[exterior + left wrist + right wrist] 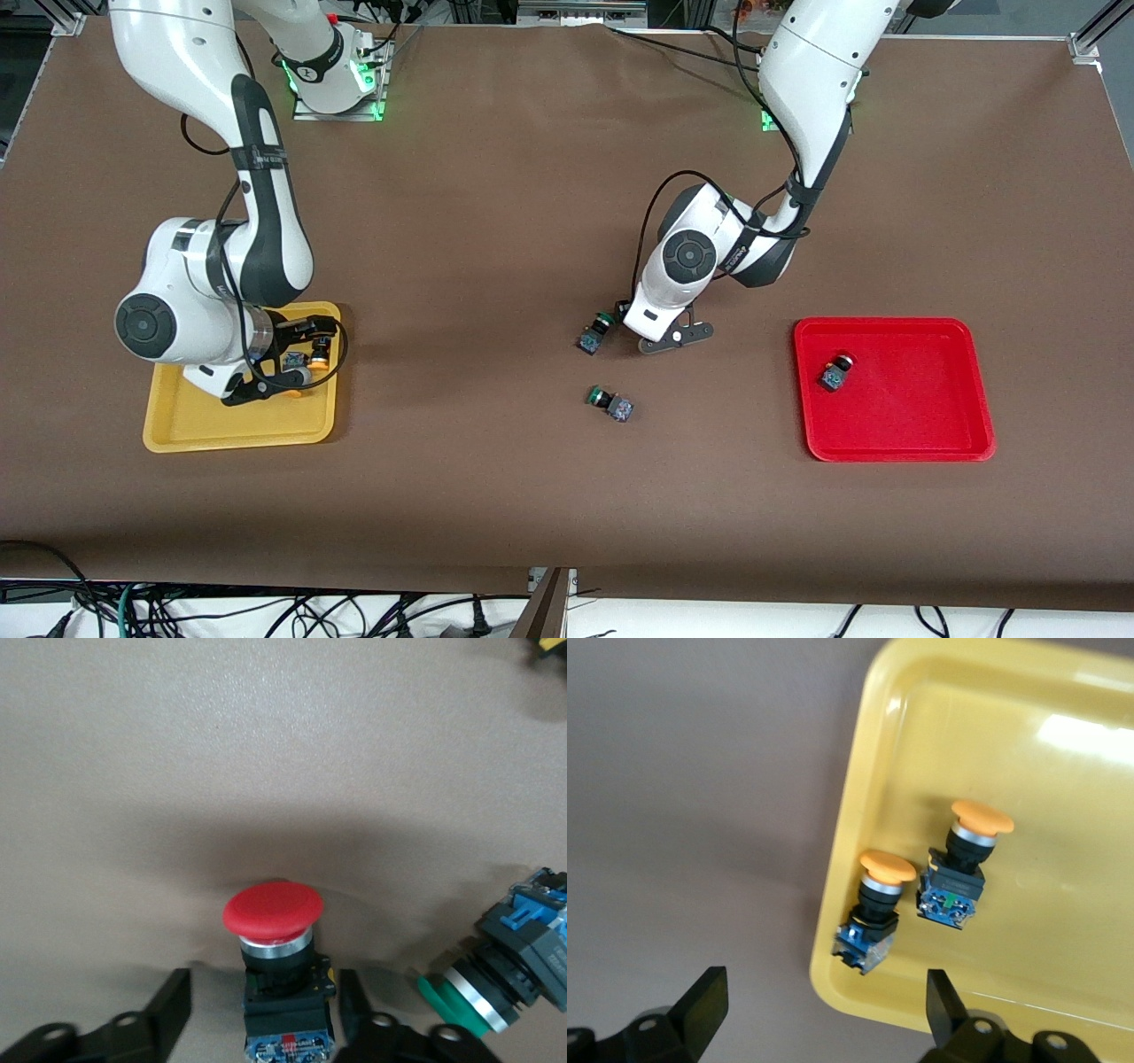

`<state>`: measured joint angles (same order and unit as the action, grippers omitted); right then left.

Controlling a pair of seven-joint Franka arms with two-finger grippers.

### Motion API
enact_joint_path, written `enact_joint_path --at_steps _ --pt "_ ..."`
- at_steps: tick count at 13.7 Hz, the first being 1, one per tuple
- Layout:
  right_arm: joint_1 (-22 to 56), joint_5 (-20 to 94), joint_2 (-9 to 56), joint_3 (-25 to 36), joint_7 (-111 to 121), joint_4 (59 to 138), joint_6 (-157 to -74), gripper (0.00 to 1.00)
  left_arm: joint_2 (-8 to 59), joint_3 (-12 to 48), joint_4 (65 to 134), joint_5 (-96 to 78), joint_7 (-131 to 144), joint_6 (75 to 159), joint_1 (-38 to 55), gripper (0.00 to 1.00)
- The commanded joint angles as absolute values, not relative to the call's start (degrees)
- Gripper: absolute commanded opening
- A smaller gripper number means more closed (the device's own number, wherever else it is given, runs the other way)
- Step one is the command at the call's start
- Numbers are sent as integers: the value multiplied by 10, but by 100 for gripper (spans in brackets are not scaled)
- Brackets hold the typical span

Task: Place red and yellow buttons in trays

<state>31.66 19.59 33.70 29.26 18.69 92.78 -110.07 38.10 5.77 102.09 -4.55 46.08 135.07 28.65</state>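
Note:
My left gripper [663, 335] is low over the middle of the table, open, its fingers [353, 1008] on either side of a red-capped button [273, 909] that lies on the table; my hand hides that button in the front view. Another red button [835, 371] lies in the red tray [912, 408]. My right gripper [239, 372] hangs open and empty over the yellow tray [248, 425], by its rim [833, 983]. Two yellow-capped buttons [874, 904] [962, 865] lie in that tray, side by side [307, 360].
Two green-capped buttons lie on the table: one [595, 331] right beside my left gripper, also in the left wrist view [496, 979], and one [610, 403] nearer the front camera. The red tray is toward the left arm's end, the yellow tray toward the right arm's.

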Motion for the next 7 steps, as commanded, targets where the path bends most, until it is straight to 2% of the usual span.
enact_joint_path --at_steps 1,5,7 --pt "347 203 304 293 109 918 -1091 99 377 54 1027 -33 471 1357 295 29" --pt "379 178 277 295 38 887 -1093 100 346 49 1019 -33 467 1328 285 14" --pt "381 164 275 300 35 866 -1080 100 313 45 1006 -27 449 1263 262 14"
